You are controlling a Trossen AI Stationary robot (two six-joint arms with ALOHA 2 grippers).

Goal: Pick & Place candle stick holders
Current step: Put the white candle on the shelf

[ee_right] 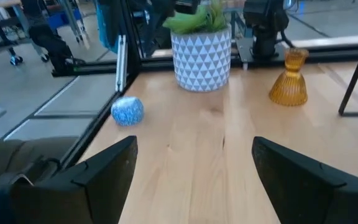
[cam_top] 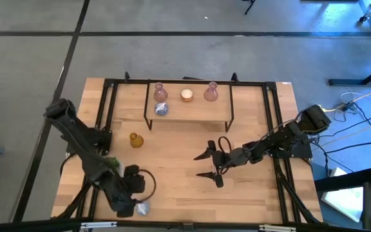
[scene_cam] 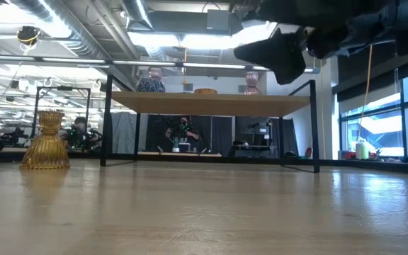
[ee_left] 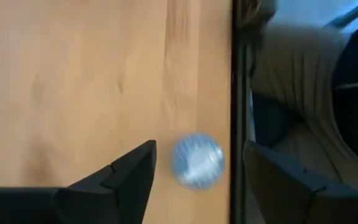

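From above, the left gripper (cam_top: 138, 205) hung over the near left corner of the table (cam_top: 172, 180), right at a silvery-blue round holder (cam_top: 142, 208) — most of it showed past the arm. The left wrist view gave what the overhead could not: the blue ball (ee_left: 197, 160) sat on the wood between the two spread fingers (ee_left: 129, 171), neither visibly touching it, close against the black frame rail (ee_left: 237, 93) at the table's edge. The jaws were parted, not gripping.

The right gripper (cam_top: 211, 165) hovered mid-table with its fingers wide apart and nothing between them. Its own camera looked across the boards at the same blue holder (ee_right: 127, 111), the green succulent in its pale patterned pot (ee_right: 202, 53) and the amber holder (ee_right: 289, 78) beside it.

On the raised shelf (cam_top: 189, 109) stood two pink holders (cam_top: 160, 91) (cam_top: 211, 92), a cream-white one (cam_top: 187, 95) between them, and a second silvery-blue ball (cam_top: 161, 109) in front of the left pink one. The low view showed the amber holder (scene_cam: 45, 142) at the left — the shelf tops only just cleared its board, and the near blue holder did not appear there.
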